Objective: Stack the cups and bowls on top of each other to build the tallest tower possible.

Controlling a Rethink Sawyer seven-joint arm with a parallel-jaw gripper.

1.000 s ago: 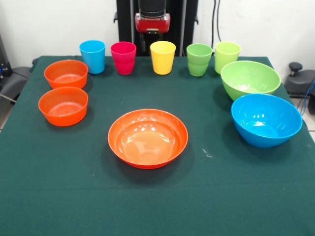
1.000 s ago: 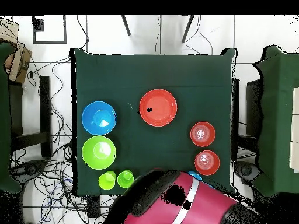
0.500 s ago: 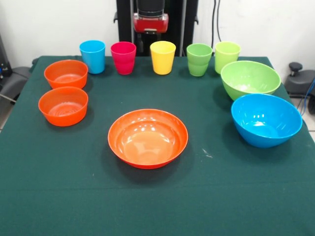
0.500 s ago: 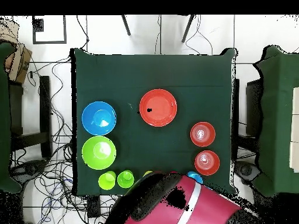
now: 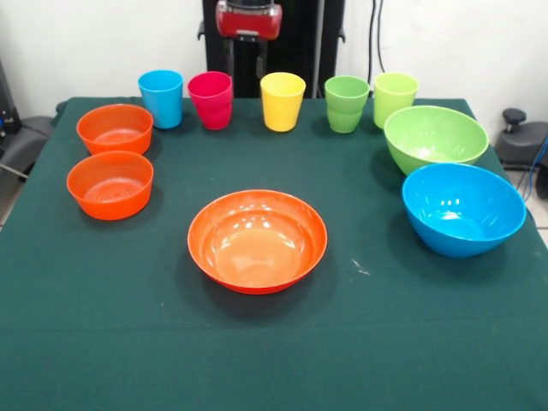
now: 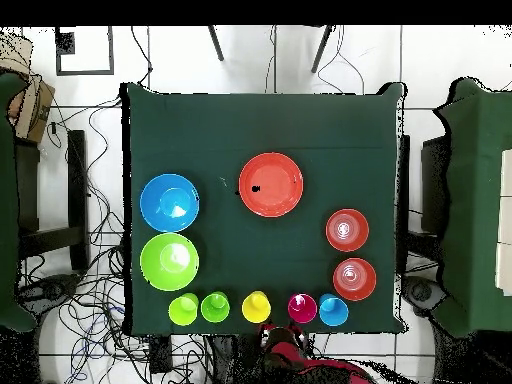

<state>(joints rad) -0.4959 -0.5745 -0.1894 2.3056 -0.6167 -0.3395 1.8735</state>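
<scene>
Five cups stand in a row at the table's far edge: sky blue (image 5: pixel 161 98), pink (image 5: pixel 211 99), yellow (image 5: pixel 282 99), green (image 5: pixel 346 104) and light green (image 5: pixel 395 96). A wide orange bowl (image 5: pixel 257 240) sits mid-table. Two small orange bowls (image 5: pixel 115 128) (image 5: pixel 110 184) are at the left. A lime green bowl (image 5: pixel 435 137) and a blue bowl (image 5: pixel 462 208) are at the right. Nothing is stacked, so no tower shows. My gripper (image 5: pixel 247 51) hangs behind the cup row, between the pink and yellow cups, and holds nothing. It also shows in the overhead view (image 6: pixel 285 350).
A dark green cloth (image 5: pixel 411 342) covers the table. The black pedestal (image 5: pixel 325 43) stands behind the cups. Cables and chairs lie around the table in the overhead view.
The arm has drawn back toward the pedestal and risen. In the overhead view it no longer covers the yellow, pink and blue cups. The pink cup has shifted slightly to the left; no other cup or bowl has moved.
</scene>
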